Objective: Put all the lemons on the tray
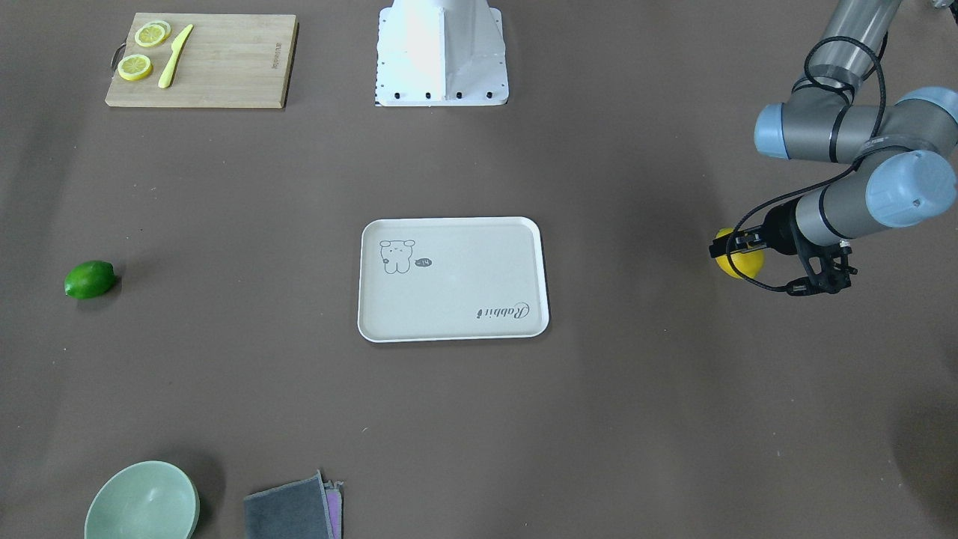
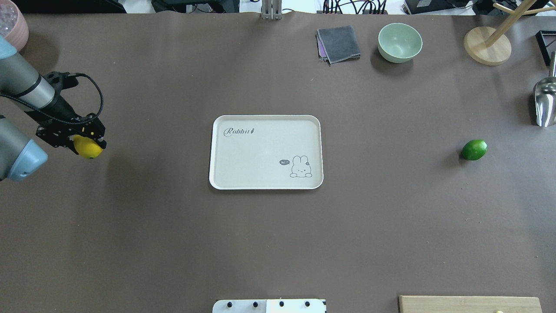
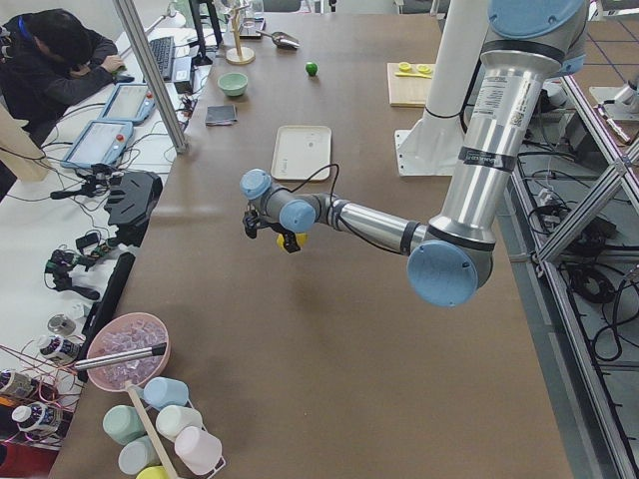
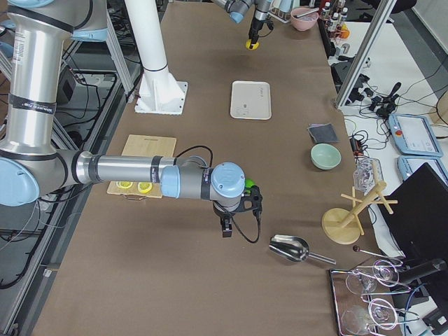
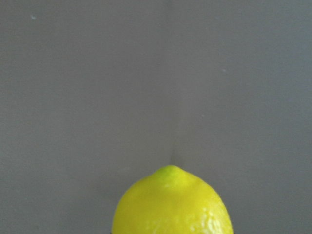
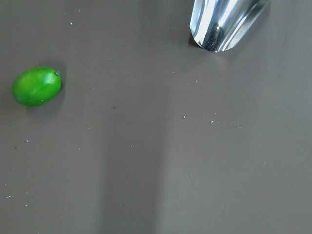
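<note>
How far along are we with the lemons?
Nothing done yet: the tray is empty. In hand: the left gripper grips the yellow lemon, well clear of it. Left to do: set it down there, then fetch the green lemon lying on the table.

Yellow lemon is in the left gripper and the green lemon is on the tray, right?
No. The left gripper holds the yellow lemon, but the green lemon lies on the table, apart from the tray, as the overhead exterior view shows.

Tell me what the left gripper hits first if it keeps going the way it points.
The left gripper points down, so its yellow lemon would likely press into the bare table; nothing else shows ahead.
</note>
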Controlling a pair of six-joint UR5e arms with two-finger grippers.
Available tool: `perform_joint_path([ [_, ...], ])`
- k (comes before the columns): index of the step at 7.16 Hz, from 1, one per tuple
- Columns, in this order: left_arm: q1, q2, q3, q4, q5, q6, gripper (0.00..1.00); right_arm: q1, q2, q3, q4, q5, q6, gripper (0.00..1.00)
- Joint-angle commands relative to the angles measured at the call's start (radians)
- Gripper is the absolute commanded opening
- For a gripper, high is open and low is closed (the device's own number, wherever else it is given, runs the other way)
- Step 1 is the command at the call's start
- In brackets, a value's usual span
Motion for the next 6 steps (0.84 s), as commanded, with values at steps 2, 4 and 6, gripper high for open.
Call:
perform_joint_path([
  [2,0.136,-0.175,-0.024,0.000,-0.047,-0.291,0.00,0.001,0.002,0.006,0.000,0.002,0.002,1.00],
  [4,0.247,-0.294,-0.010,-0.006,-0.036,-0.453,0.00,0.001,0.002,0.006,0.000,0.002,0.000,1.00],
  [6,0.269,-0.403,0.093,-0.029,-0.035,-0.495,0.00,-0.001,0.002,0.006,0.000,0.002,0.000,1.00],
])
